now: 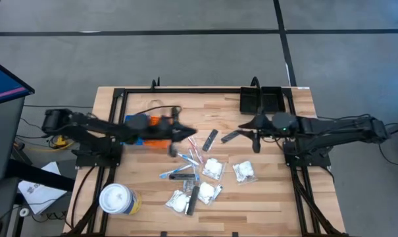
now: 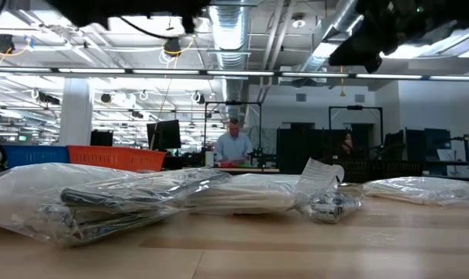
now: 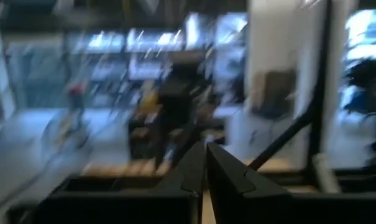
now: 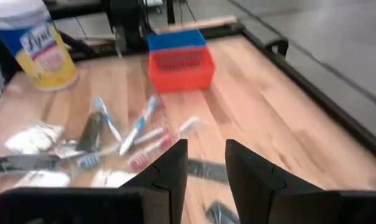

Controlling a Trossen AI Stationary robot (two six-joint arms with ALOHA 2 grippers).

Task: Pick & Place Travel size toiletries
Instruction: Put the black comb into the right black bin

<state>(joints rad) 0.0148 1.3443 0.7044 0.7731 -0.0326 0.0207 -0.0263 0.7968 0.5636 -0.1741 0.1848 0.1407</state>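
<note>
The travel size toiletries [image 1: 199,174] lay scattered over the middle of the wooden table [image 1: 271,204] — crinkly clear packets [image 1: 213,168] with white contents, thin toothbrushes [image 4: 137,126] with blue, white and pink handles, and short flat dark grey sticks [image 1: 211,137]. From table height the packets looked like glossy, crumpled film piled in a low heap, one with a white paper tag standing up from it. Toward the near left corner of the table stood a round white canister [image 4: 38,45] with a yellow and blue label on which "Lysol" could be read. An orange ribbed tray [image 4: 182,68] with a blue one just to the left of it sat on the left half of the table, and a black tray [image 1: 264,99] lay at the far edge. The left tool [image 3: 204,163] hung above the table near the orange tray, its fingers pressed together on nothing. The right tool [image 4: 206,160] hovered over the right half of the table, above a dark stick, with its fingers parted and empty — a clear gap showed between them. A person stood at a bench in the room far behind.
</note>
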